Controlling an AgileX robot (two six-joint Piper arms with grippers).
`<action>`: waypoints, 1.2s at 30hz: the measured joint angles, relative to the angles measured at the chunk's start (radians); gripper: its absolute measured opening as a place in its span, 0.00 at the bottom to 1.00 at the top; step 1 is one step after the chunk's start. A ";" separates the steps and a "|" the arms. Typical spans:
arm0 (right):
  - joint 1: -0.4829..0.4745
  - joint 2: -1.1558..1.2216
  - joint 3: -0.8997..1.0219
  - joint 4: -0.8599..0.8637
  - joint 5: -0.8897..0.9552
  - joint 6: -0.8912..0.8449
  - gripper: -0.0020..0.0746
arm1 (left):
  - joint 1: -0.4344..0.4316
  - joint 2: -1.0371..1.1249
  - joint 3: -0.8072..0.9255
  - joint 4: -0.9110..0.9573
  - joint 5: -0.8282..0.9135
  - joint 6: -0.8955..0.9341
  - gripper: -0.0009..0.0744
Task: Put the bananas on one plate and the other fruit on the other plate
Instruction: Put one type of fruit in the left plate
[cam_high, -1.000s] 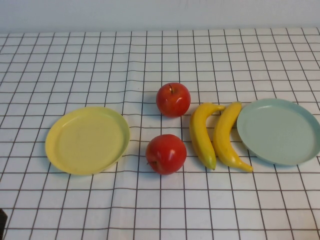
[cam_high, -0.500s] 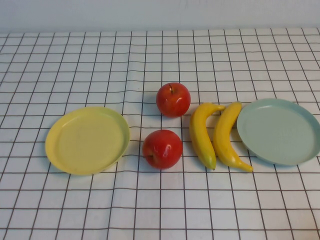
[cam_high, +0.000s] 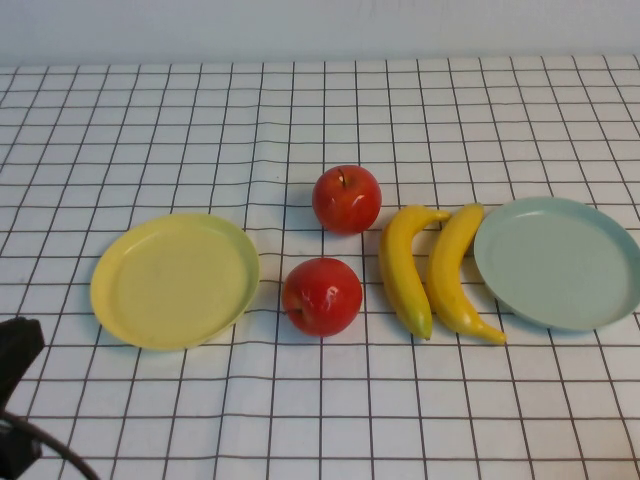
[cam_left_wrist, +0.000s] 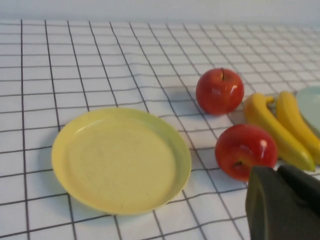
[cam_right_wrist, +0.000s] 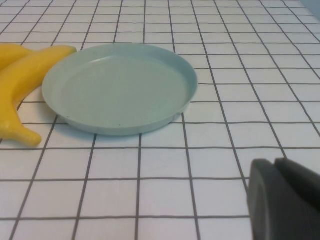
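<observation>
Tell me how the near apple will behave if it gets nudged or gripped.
The near apple is round and sits loose on the cloth, so a nudge would probably roll it. Its glossy skin may slip in the jaws. The left gripper is high up at the near left; the right gripper is near the blue plate.

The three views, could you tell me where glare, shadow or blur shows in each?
High view: white glints on both apples, soft shadows beside them; the left gripper is a dark shape at the near left edge. Left wrist view: the bananas and left gripper look soft. Right wrist view: the blue-green plate is evenly lit, the right gripper blurred in the corner.
</observation>
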 joint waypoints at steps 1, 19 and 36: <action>0.000 0.000 0.000 0.000 0.000 0.000 0.01 | 0.000 0.041 -0.027 0.020 0.017 0.015 0.01; 0.000 0.000 0.000 0.000 0.000 0.000 0.01 | -0.534 0.744 -0.386 0.383 0.012 -0.192 0.90; 0.000 0.000 0.000 0.000 0.000 0.000 0.01 | -0.600 1.304 -0.806 0.534 0.108 -0.240 0.90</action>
